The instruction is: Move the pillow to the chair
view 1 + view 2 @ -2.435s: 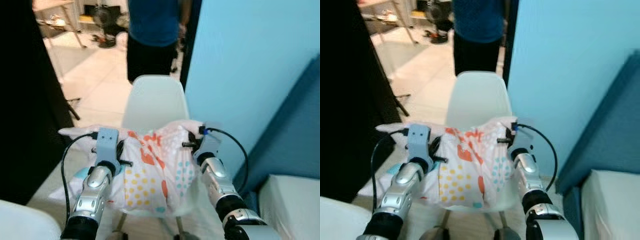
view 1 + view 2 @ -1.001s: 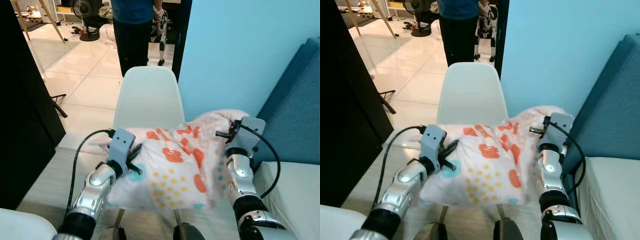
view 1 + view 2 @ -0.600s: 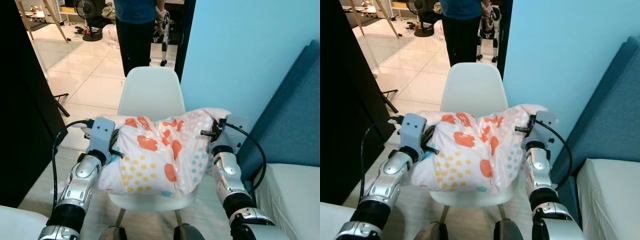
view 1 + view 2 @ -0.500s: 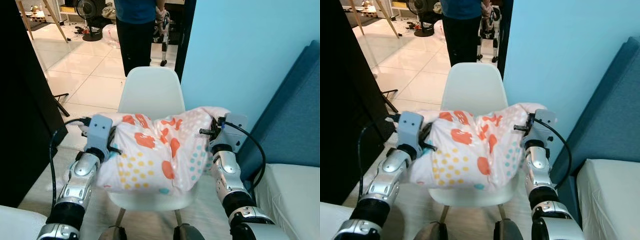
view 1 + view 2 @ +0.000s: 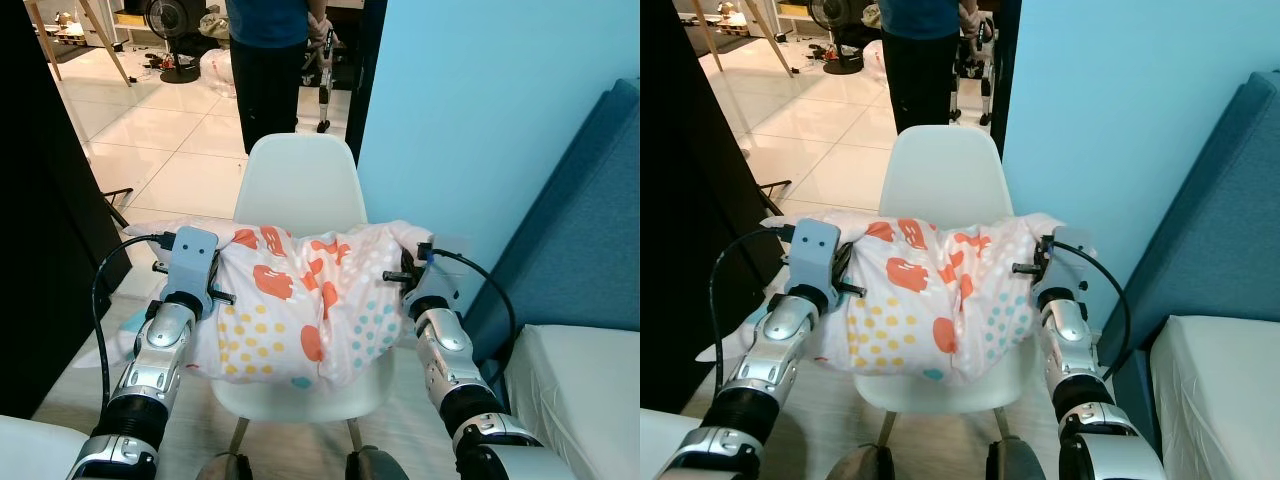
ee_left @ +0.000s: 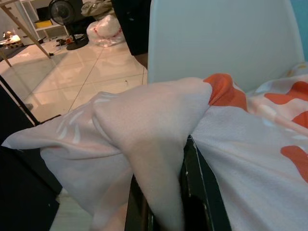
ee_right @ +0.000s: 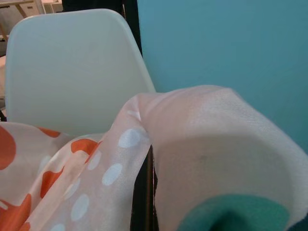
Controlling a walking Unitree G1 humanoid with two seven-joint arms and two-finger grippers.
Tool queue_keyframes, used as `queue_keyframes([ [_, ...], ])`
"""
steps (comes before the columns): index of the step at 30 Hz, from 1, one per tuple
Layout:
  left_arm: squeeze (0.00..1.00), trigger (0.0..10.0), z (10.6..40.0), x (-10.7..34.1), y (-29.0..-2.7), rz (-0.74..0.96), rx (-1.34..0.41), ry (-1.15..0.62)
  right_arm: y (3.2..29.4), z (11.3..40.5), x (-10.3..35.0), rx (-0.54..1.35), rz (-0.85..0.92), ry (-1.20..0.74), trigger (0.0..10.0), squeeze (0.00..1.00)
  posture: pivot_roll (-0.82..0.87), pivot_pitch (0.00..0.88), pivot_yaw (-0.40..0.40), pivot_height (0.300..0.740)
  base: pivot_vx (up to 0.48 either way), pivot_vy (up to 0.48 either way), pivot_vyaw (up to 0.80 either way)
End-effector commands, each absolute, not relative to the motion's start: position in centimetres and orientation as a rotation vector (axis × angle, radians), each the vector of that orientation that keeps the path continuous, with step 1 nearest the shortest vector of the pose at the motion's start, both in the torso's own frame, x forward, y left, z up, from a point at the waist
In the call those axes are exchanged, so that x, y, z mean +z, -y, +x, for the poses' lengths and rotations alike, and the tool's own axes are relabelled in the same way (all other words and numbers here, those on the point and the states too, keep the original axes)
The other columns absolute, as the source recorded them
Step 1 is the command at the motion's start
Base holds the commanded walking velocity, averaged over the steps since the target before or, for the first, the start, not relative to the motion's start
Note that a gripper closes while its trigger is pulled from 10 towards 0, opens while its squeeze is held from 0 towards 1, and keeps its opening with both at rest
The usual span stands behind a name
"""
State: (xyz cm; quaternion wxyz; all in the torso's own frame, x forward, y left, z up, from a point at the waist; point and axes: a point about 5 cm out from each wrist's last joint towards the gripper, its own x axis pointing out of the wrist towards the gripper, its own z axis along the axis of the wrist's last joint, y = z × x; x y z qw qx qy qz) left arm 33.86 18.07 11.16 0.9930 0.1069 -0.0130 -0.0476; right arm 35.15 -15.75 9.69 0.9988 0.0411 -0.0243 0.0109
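A flat turquoise wall [image 5: 470,110] is closing off the robot's right side, with a dark blue upholstered sofa [image 5: 590,230] and its pale seat cushion [image 5: 580,390] crowding in just beside the right arm. A black panel [image 5: 40,220] is hemming in the left side, so that open room is being left only straight ahead, where a glossy cream tiled floor [image 5: 150,130] is running back past a person in dark trousers [image 5: 270,70] standing close behind the chair.

A white moulded plastic shell chair [image 5: 298,185] is being faced squarely, its backrest rising clear above the load and its front seat edge showing below it. A soft white pillow printed with orange blotches and yellow and teal dots [image 5: 300,300] is being held over the seat, its underside sagging onto or just above the shell; contact cannot be confirmed. Its long axis is lying side to side across the chair, with both ends overhanging the seat edges.

The left gripper [image 5: 205,270] is being kept at the pillow's left end, its black fingers [image 6: 199,197] pinching a fold of cover. The right gripper [image 5: 1035,262] is being kept at the right end, its fingers [image 7: 143,202] pressed together on bunched fabric.
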Motion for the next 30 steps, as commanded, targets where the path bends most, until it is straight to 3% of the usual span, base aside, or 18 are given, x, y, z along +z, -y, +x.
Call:
queue_keyframes([
  [1,0.00,10.0,34.38,12.33,-17.12,0.211,-0.113,0.091,14.61,35.51,10.02,0.072,0.077,0.047,10.0,0.00,0.03,0.000,-0.076,0.619,0.000,0.000,0.00],
  [16,0.00,10.0,34.29,12.07,-16.76,0.212,-0.123,0.092,14.82,35.60,10.12,0.072,0.075,0.047,10.0,0.00,0.03,0.000,-0.066,0.619,0.000,0.000,0.00],
  [22,0.00,10.0,34.50,12.24,-16.44,0.214,-0.130,0.097,15.07,35.62,9.96,0.064,0.067,0.031,10.0,0.00,0.02,0.000,-0.064,0.590,0.000,0.000,0.00],
  [30,0.00,10.0,34.73,12.23,-16.58,0.227,-0.118,0.087,14.50,35.70,10.06,0.102,0.073,0.034,10.0,0.00,0.02,0.000,-0.066,0.590,0.000,0.000,0.00],
])
